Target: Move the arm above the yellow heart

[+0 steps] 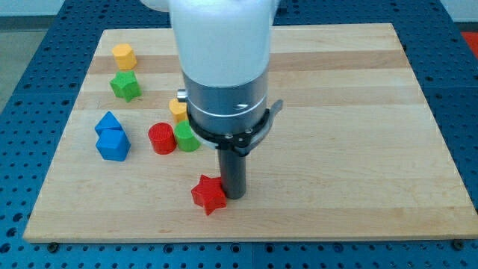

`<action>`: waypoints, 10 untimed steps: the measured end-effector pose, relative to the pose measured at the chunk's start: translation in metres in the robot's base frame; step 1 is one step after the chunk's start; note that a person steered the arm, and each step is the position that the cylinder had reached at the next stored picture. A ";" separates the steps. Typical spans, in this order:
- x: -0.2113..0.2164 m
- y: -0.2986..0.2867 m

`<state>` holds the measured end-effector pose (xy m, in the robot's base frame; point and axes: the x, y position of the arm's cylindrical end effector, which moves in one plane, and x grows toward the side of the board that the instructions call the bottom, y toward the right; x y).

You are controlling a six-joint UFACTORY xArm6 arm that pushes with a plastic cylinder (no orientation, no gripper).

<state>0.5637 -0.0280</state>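
A yellow block (178,109), likely the yellow heart, shows only partly behind the arm's white and grey body at the view's centre left. My tip (234,196) is at the lower end of the dark rod, touching or right beside the right side of a red star block (208,194). The tip is well below and to the right of the yellow block.
A green cylinder (187,137) and a red cylinder (161,139) stand just below the yellow block. Two blue blocks (112,138) sit at the left. A green star (125,86) and a yellow hexagon (124,56) are at the upper left. The wooden board (358,112) lies on a blue surface.
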 end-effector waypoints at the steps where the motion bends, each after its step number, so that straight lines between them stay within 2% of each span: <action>1: -0.006 -0.005; 2: -0.047 -0.002; 4: -0.063 -0.048; 5: -0.045 -0.082; 7: 0.021 -0.087; 8: 0.020 -0.087; 10: -0.001 -0.043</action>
<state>0.5629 -0.0709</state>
